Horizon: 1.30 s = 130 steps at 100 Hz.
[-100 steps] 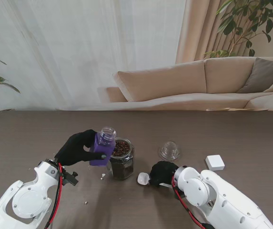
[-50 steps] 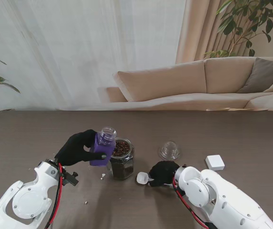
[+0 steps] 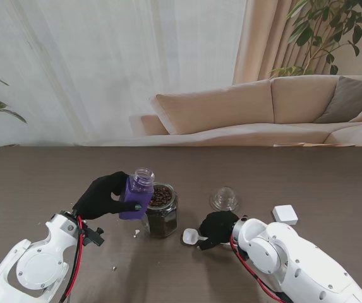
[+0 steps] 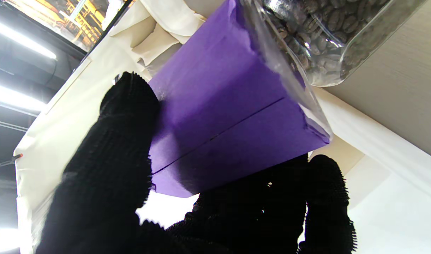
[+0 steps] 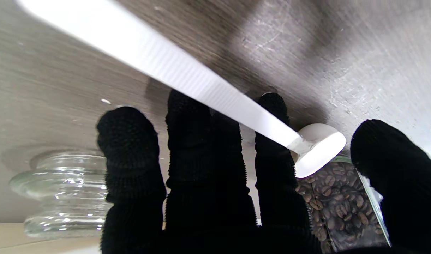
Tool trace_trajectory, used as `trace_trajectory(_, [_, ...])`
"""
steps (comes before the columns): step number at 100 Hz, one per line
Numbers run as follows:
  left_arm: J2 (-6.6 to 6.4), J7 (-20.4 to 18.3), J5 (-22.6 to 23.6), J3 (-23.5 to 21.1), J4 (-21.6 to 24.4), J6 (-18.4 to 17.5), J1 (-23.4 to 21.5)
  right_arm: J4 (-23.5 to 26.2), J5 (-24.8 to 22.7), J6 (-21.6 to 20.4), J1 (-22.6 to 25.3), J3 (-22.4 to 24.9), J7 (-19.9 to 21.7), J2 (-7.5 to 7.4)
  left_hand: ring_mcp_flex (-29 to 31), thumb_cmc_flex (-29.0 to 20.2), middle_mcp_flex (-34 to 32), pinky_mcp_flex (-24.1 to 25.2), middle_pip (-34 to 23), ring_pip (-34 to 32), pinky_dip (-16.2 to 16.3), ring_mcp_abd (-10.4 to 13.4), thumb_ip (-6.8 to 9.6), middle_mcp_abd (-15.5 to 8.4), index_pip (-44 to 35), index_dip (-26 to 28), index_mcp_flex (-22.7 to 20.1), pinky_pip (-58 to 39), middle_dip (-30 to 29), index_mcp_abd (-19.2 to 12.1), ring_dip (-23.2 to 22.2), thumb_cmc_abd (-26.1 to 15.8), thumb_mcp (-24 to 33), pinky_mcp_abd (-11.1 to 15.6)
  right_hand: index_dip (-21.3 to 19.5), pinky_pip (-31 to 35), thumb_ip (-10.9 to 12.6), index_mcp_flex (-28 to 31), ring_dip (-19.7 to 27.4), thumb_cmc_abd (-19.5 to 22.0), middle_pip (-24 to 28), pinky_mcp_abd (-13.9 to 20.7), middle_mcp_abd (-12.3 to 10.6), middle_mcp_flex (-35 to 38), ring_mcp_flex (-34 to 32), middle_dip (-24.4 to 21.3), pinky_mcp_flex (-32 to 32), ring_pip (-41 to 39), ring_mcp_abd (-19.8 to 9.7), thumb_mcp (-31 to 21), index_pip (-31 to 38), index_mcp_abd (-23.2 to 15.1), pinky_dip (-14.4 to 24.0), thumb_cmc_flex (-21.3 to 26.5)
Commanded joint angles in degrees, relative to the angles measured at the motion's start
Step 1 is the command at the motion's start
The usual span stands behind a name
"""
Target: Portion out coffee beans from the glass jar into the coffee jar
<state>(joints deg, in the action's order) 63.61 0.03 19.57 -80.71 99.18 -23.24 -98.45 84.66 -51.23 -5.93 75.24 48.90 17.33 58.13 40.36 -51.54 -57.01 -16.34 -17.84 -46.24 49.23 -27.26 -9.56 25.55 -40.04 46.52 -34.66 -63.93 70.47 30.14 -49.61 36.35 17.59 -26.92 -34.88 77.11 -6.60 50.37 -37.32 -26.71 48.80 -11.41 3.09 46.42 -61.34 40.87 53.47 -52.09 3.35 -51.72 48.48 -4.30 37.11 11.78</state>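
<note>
The left hand [image 3: 102,197] gripped the light, purple-wrapped coffee jar [image 3: 136,194] by its flat sides, at nine o'clock of the heavy, breakable glass jar [image 3: 162,211], while the right hand [image 3: 217,228] clasped the stiff scoop [image 3: 190,236]

L hand [image 3: 103,196] raised, fingers clamped, holding. R hand [image 3: 217,228] low, fingers curled round white handle.

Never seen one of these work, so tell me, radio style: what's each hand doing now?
Left hand holds purple coffee jar beside open glass jar of beans. Right hand grips white scoop, bowl empty. Glass lid off, aside.
</note>
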Motion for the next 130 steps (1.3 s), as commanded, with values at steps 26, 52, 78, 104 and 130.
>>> trace_trajectory(26, [0.17, -1.0, -0.1, 0.0, 0.5, 0.2, -0.2, 0.7, -2.6, -1.0, 0.5, -0.1, 1.4, -0.54, 1.3, -10.8, -4.9, 1.6, -4.1, 0.3, 1.5, -1.7, 3.50, -4.2, -22.5, 3.7, -5.5, -2.5, 1.4, -2.5, -0.8, -6.9, 20.2, 3.4, 13.7, -1.3, 2.3, -2.5, 0.4, 3.7, -4.0, 1.6, 2.1, -4.7, 4.0, -3.5, -21.3, -1.1, 0.4, -1.5, -15.5, 1.3, 0.3, -2.8])
trace_trajectory(52, [0.14, -1.2, -0.1, -0.1, 0.7, 0.3, -0.2, 0.8, -3.0, -1.7, 1.0, 0.0, 1.1, -0.60, 1.3, -10.8, -4.9, 1.5, -4.1, 0.3, 1.6, -1.8, 3.48, -4.1, -22.6, 3.7, -5.5, -2.6, 1.4, -2.5, -0.8, -6.8, 20.3, 3.3, 20.7, -0.8, 1.8, -17.1, 0.5, -0.3, -3.1, 1.4, -1.4, 5.7, -0.7, -3.0, -19.0, -1.4, 0.0, -15.4, -11.3, -3.2, 0.2, 5.1])
trace_trajectory(78, [0.11, -1.2, 0.0, -0.1, 0.8, 0.3, -0.3, 0.6, -2.9, -2.6, 0.9, -0.2, 0.9, -0.64, 1.3, -10.8, -4.8, 1.6, -4.1, 0.3, 1.5, -1.8, 3.45, -4.1, -22.5, 3.7, -5.5, -2.5, 1.4, -2.5, -0.8, -6.9, 20.2, 3.3, 20.2, 0.1, 1.4, -16.1, 0.0, -1.1, -8.3, 1.1, -3.8, 19.5, -8.8, -4.7, -15.6, 0.7, -0.6, -14.0, -9.0, 0.1, -0.7, 2.1])
trace_trajectory(104, [0.07, -1.4, 0.0, -0.1, 0.9, 0.5, -0.3, 0.1, -3.6, -3.1, 1.1, -0.4, -0.5, -0.57, 1.3, -10.9, -4.8, 1.6, -4.1, 0.3, 1.5, -1.8, 3.46, -4.0, -22.5, 3.7, -5.5, -2.5, 1.4, -2.4, -0.8, -6.9, 20.1, 3.3, 29.9, -0.1, -5.5, -7.0, -0.7, -2.7, -10.4, 0.1, -3.8, 21.5, -10.8, -4.9, -15.2, 1.5, -0.8, -17.3, -3.6, -1.0, -0.8, 11.0])
trace_trajectory(130, [0.07, -1.4, 0.0, 0.1, 0.8, 0.6, -0.2, 0.6, -4.8, -2.4, 1.5, 0.7, -1.8, -0.34, 1.3, -10.9, -4.8, 1.6, -4.1, 0.3, 1.5, -1.8, 3.47, -4.1, -22.5, 3.7, -5.5, -2.5, 1.4, -2.5, -0.8, -7.0, 20.1, 3.3, 21.6, 0.3, 1.2, -12.9, -1.5, 0.0, -12.2, 0.1, -3.0, 18.4, -11.3, -4.2, -14.5, 3.1, -0.7, -12.0, -9.5, -2.9, -1.2, 1.0])
